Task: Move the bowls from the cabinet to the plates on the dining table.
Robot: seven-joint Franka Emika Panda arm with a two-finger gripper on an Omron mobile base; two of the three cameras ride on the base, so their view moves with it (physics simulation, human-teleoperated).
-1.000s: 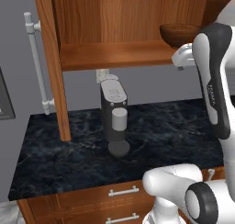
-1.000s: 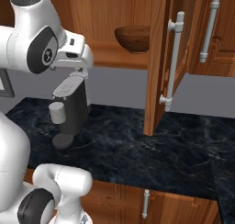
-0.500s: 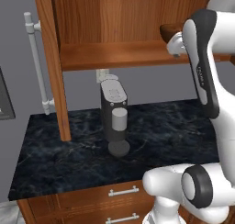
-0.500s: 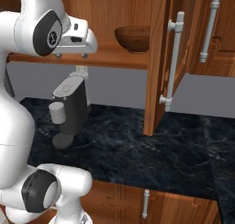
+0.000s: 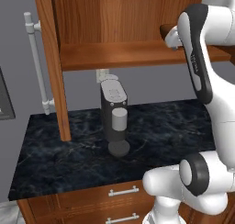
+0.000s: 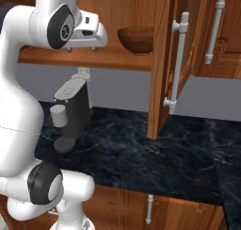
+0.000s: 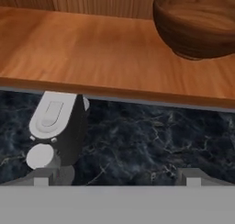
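A glossy reddish-brown bowl (image 7: 197, 23) (image 6: 136, 38) stands upright on the wooden shelf (image 7: 92, 53) (image 5: 119, 55) of the open cabinet. In the left base view my arm covers all but its dark rim (image 5: 164, 29). My gripper (image 7: 117, 178) (image 6: 82, 48) hovers at the shelf's front edge, left of the bowl and apart from it. It is open, with nothing between its fingers. The plates and the dining table are out of view.
A dark coffee machine (image 5: 114, 117) (image 6: 73, 111) (image 7: 57, 126) with a grey cup stands on the black marble counter (image 5: 174, 126) under the shelf. Cabinet doors hang open at the left (image 5: 50, 58) and right (image 6: 162, 59). Drawers (image 5: 121, 191) sit below.
My hand has risen from below the shelf to the level of its front edge. The jaws stay wide apart and the bowl has not moved.
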